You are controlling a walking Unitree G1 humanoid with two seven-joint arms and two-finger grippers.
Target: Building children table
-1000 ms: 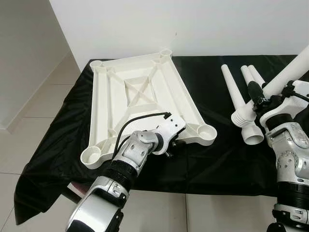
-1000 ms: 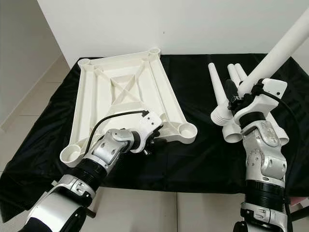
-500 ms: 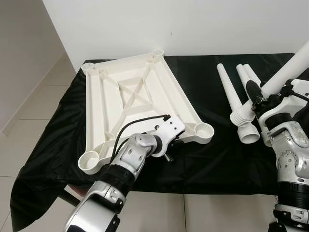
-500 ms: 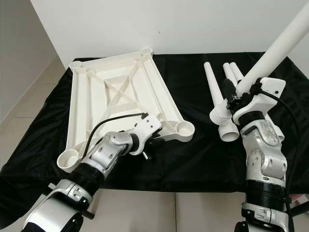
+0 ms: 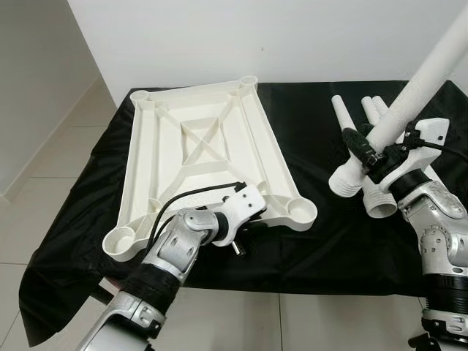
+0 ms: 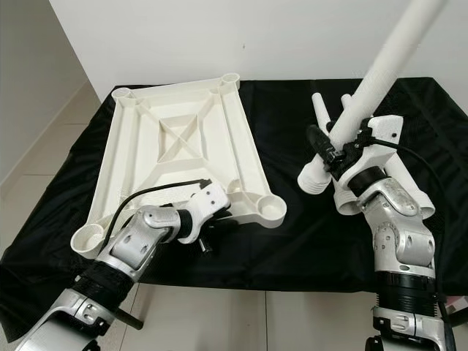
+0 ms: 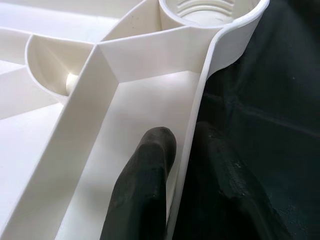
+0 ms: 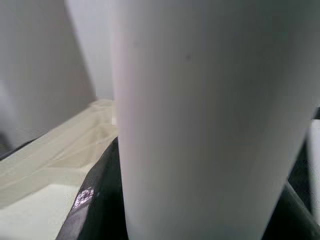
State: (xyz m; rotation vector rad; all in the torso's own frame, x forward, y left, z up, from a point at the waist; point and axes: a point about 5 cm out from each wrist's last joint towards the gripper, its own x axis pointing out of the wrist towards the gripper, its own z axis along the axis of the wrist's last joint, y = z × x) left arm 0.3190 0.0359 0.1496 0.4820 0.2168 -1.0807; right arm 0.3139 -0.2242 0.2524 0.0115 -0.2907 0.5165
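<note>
White plastic leg (image 6: 380,69), clamped in the right gripper (image 6: 338,150), now tilts left toward the near-right socket (image 6: 269,210) of the inverted tabletop (image 6: 172,157), whose near rim the left gripper (image 7: 172,170) still pinches, so insertion appears imminent.

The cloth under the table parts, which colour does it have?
Black; the cloth shows best in the left eye view.

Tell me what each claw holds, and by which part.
Right claw holds a table leg near its threaded end. Left claw pinches the tabletop by its near rim.
</note>
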